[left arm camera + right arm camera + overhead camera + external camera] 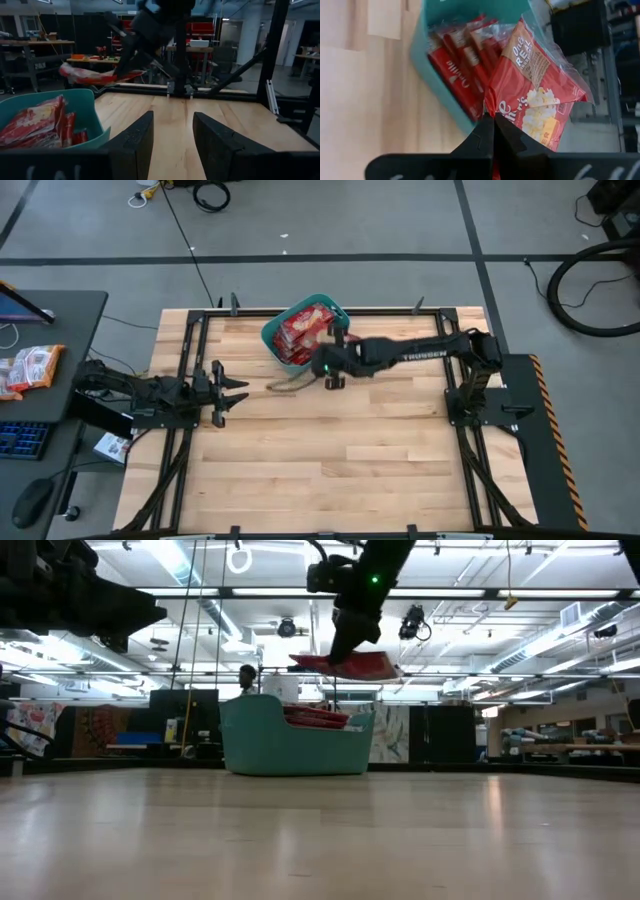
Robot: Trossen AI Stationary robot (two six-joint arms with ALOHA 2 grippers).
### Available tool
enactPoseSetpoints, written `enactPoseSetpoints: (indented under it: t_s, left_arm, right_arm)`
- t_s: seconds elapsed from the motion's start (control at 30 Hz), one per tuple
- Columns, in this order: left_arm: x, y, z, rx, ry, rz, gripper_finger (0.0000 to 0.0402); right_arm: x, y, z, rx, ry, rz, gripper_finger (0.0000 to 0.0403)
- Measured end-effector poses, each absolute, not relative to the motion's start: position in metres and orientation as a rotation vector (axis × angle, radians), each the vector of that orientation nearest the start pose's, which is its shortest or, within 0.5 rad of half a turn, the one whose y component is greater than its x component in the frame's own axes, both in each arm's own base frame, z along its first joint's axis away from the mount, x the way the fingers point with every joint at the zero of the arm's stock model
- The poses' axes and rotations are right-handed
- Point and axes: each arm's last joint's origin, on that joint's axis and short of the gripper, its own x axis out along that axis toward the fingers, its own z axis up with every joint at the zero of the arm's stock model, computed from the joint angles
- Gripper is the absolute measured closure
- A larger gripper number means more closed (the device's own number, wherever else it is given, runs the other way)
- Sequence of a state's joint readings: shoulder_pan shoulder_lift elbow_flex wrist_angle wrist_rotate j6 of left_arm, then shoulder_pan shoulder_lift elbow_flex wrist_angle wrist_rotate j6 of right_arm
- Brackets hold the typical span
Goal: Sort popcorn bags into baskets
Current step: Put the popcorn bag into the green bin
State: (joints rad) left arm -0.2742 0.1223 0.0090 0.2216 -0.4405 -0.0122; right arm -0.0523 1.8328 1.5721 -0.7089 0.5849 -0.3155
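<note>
One teal basket, one red popcorn bag held in the air above it.

High view: the single basket [308, 331] sits at 12 o'clock on the table [330, 460], several packets [300, 328] inside, too overlapped to count; the right gripper [333, 366] hangs at its 5 o'clock edge.
Low view: one held bag [345, 665] hangs over the basket.
Left wrist view: left gripper [172, 137] parted, holding nothing.
Right wrist view: fingers pinched on the bag's edge.
</note>
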Motion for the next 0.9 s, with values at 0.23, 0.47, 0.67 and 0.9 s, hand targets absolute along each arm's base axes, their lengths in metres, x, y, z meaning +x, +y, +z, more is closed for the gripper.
enactPoseSetpoints:
  t_s: [0.23, 0.47, 0.67, 0.9]
  left_arm:
    - [0.101, -0.016, 0.177, -0.026, -0.099, 0.167, 0.026]
    - [0.101, -0.016, 0.176, -0.028, -0.09, 0.144, 0.026]
    - [0.101, -0.017, 0.177, -0.037, -0.095, 0.105, 0.026]
    - [0.101, -0.017, 0.174, -0.058, -0.073, 0.119, 0.026]
  right_arm:
    - [0.398, -0.077, 0.283, -0.613, 0.987, -0.283, 0.0398]
    - [0.405, -0.107, 0.275, -0.776, 0.955, -0.139, 0.0398]
    - [0.414, -0.143, 0.263, -0.861, 0.965, -0.031, 0.0398]
    - [0.419, -0.177, 0.251, -0.868, 0.976, 0.01, 0.0396]
